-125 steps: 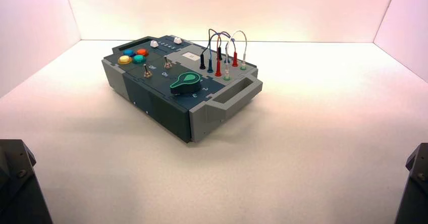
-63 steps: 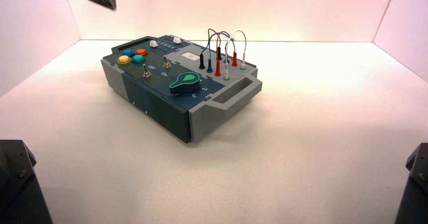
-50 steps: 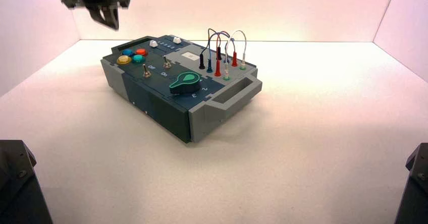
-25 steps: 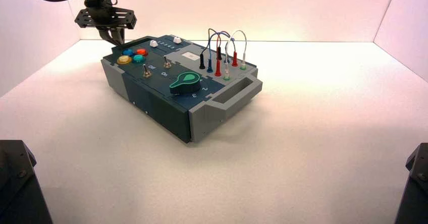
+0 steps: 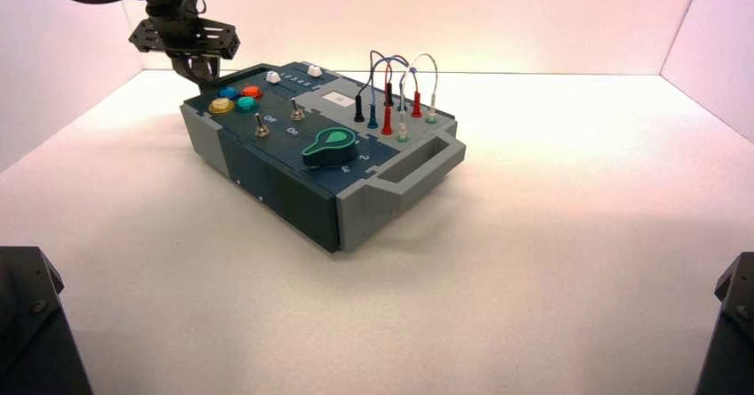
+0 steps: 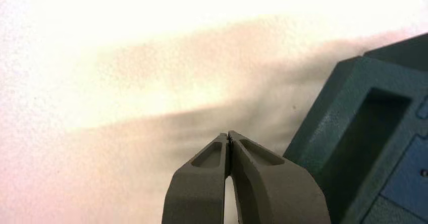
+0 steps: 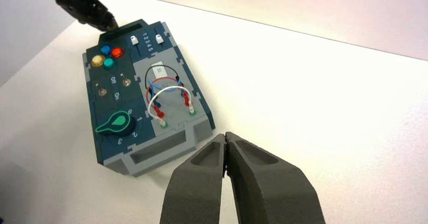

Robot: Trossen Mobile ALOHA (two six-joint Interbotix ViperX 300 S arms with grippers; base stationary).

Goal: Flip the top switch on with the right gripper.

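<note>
The top switch point(image 5: 296, 110) point(image 7: 126, 81) is a small silver toggle on the dark-blue panel, next to the grey labelled section. Its twin point(image 5: 261, 126) stands nearer to me. My right gripper point(image 7: 225, 137) is shut and empty, well off the box's grey-handle end, and is out of the high view. My left gripper point(image 5: 197, 68) point(image 6: 228, 135) is shut and empty. It hangs at the box's far-left dark handle point(image 6: 373, 133), beside the coloured buttons point(image 5: 236, 99). Neither gripper is near the switches.
The box point(image 5: 267, 177) stands turned on the white table. It carries a green knob point(image 5: 330, 145), two white sliders point(image 5: 293, 74) and looped wires with plugs point(image 5: 396, 92). Both arm bases point(image 5: 27, 324) point(image 5: 733, 319) fill the near corners. White walls enclose the table.
My left gripper came down from above the far left to the box's far-left handle. The box has not moved in the last half second.
</note>
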